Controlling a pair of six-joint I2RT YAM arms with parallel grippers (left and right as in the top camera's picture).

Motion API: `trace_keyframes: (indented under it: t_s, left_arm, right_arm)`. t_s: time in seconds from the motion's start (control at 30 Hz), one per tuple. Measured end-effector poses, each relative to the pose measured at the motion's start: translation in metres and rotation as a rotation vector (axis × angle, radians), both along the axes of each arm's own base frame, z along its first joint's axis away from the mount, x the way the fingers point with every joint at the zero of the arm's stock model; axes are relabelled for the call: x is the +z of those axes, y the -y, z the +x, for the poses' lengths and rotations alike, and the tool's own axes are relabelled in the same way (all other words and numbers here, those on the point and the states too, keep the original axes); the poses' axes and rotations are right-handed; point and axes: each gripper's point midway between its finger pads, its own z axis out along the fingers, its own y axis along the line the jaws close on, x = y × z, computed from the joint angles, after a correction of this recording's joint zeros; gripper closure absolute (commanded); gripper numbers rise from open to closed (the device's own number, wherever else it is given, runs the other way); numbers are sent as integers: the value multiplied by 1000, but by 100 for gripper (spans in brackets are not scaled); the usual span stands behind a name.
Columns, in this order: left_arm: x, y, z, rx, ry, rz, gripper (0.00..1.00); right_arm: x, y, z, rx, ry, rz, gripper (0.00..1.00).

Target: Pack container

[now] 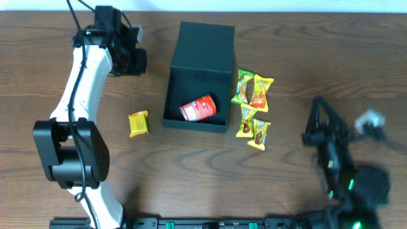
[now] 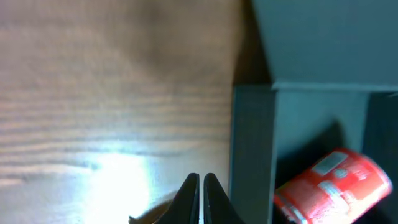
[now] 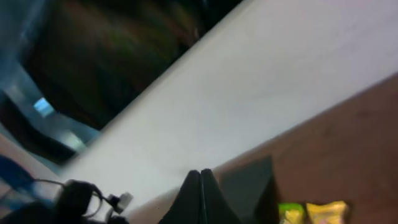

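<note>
at upper left the left gripper (image 2: 201, 185) is closed, empty; a yellow snack packet (image 1: 138, 123) lies left of the centred open container (image 1: 202, 83), red can (image 1: 198, 108) inside; right gripper (image 3: 200, 178) closed too. between picks, likely; next: open over a packet

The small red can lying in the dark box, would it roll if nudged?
Probably yes: the small red cylindrical can lies on its side, so its round body would likely roll. The walls of the dark teal square container should stop it soon. It looks rigid, not floppy.
</note>
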Motion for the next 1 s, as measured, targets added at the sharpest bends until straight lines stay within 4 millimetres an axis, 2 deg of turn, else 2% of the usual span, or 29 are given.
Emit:
trace_keyframes:
  t_s: [0.07, 0.17, 0.27, 0.37, 0.5, 0.63, 0.8, 1.0]
  left_arm:
    - [-13, 1, -10, 1, -43, -4, 94]
    - [-24, 3, -19, 0, -84, -17, 94]
    - [-27, 4, -24, 8, -107, -31, 94]
    - [-31, 3, -26, 23, -121, -27, 94]
    - [-44, 3, -33, 52, -149, -30, 94]
    - [-57, 7, -42, 68, -184, -31, 94]
    - [-74, 23, -51, 62, -201, -22, 94]
    - [-84, 32, -62, 67, -236, -12, 94]
  right_arm:
    - [10, -11, 24, 57, -72, -90, 99]
    - [7, -33, 67, 175, -207, -209, 99]
    - [-26, -51, 109, 283, -392, -289, 99]
    - [-66, -61, 143, 356, -546, -338, 99]
    - [-136, -72, 176, 432, -745, -373, 99]
    - [-192, -79, 186, 471, -865, -387, 99]
    - [-243, -104, 177, 556, -961, -441, 99]
    - [-263, -120, 169, 604, -995, -472, 99]
